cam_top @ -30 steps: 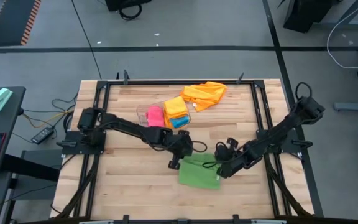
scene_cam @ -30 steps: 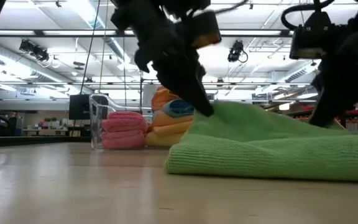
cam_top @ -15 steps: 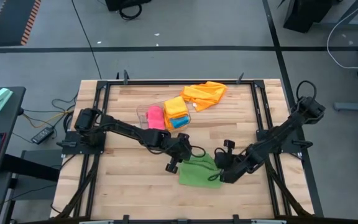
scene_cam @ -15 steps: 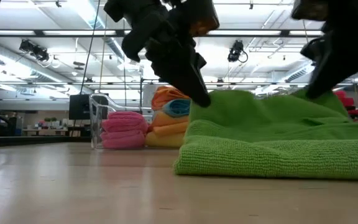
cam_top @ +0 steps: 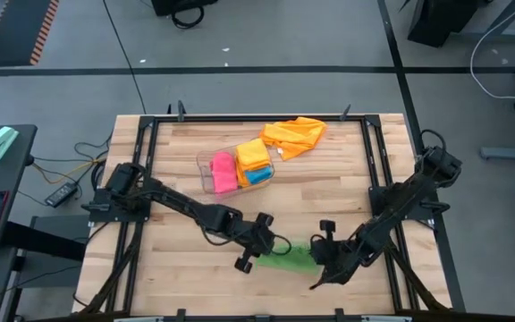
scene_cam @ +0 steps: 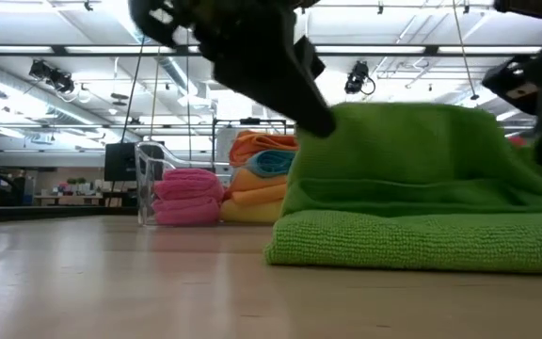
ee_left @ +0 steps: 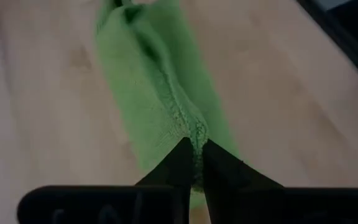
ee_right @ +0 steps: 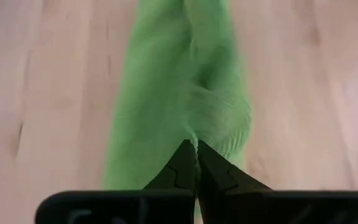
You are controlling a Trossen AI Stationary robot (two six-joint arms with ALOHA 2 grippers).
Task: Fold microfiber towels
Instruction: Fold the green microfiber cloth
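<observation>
A green microfiber towel [cam_top: 293, 259] lies near the table's near edge, doubled over on itself, its lower layer [scene_cam: 422, 240] flat on the wood. My left gripper [cam_top: 269, 253] is shut on its left end and my right gripper [cam_top: 323, 264] is shut on its right end. Both hold the upper layer [scene_cam: 412, 151] raised above the lower one. Folded pink [cam_top: 223, 170], yellow-orange [cam_top: 252, 154] and blue [cam_top: 257, 175] towels sit in a clear bin. My left gripper pinches the green towel's raised edge at its left end [ee_left: 194, 132] between its two fingers, which slant down from the table's left. The held layer hangs above the part lying on the table. My right gripper pinches the same raised edge at its right end [ee_right: 197, 127] between its two fingers, slanting down from the table's right. The cloth runs slack between the two grippers, its lower layer on the wood.
The clear plastic bin [cam_top: 206, 164] stands at the table's far middle. A loose orange towel [cam_top: 295, 134] lies crumpled behind it toward the far edge. Bare wood stretches to the near left [cam_top: 186, 277]. Black frame rails [cam_top: 374, 161] run along the table's sides.
Both grippers have moved toward the table's near edge, staying shut on the green towel. They have drawn its far edge up and over the rest, so the towel has folded over. It now shows from above as a narrow strip; its near part stayed on the table.
</observation>
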